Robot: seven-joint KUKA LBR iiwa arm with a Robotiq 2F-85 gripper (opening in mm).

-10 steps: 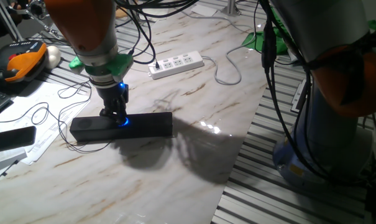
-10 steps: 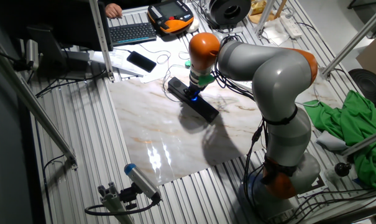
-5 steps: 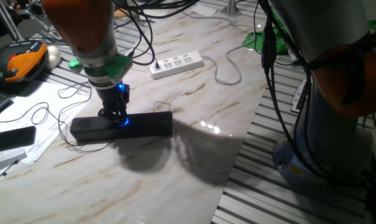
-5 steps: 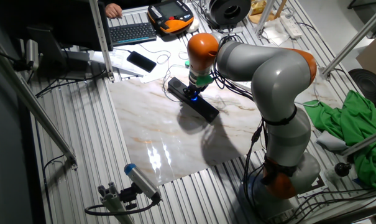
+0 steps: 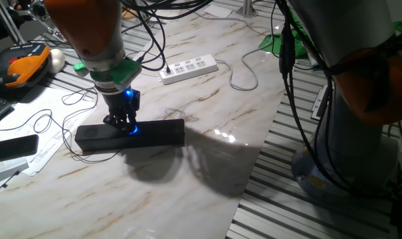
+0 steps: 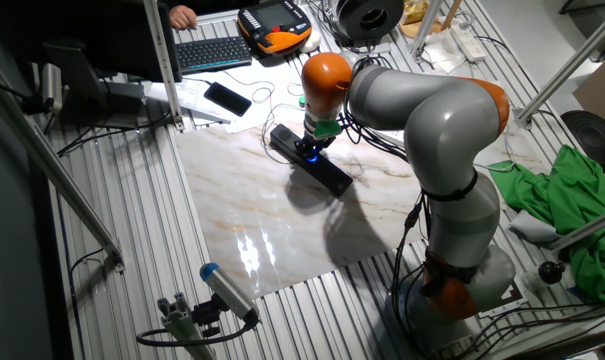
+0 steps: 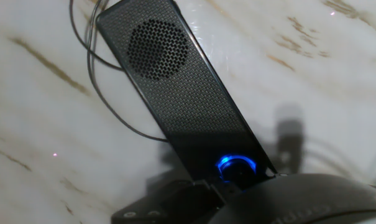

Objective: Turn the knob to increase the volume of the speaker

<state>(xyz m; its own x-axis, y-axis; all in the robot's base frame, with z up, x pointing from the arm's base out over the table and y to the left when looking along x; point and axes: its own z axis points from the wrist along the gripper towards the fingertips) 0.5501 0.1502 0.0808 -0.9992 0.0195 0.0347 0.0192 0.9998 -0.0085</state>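
The speaker is a long black bar lying on the marble tabletop, also seen in the other fixed view as the speaker. Its knob glows blue at the bar's middle. My gripper comes straight down on it, fingers closed around the knob. From the other side, the gripper hides most of the knob. In the hand view the speaker runs up and to the left with its round grille showing. The knob sits right at my gripper.
A white power strip lies behind the speaker. A flat black phone and papers are at the left, with thin cables around them. An orange pendant and a keyboard sit beyond. Green cloth lies off the table.
My hand has twisted a little about its own axis over the knob. The speaker has stayed in place.
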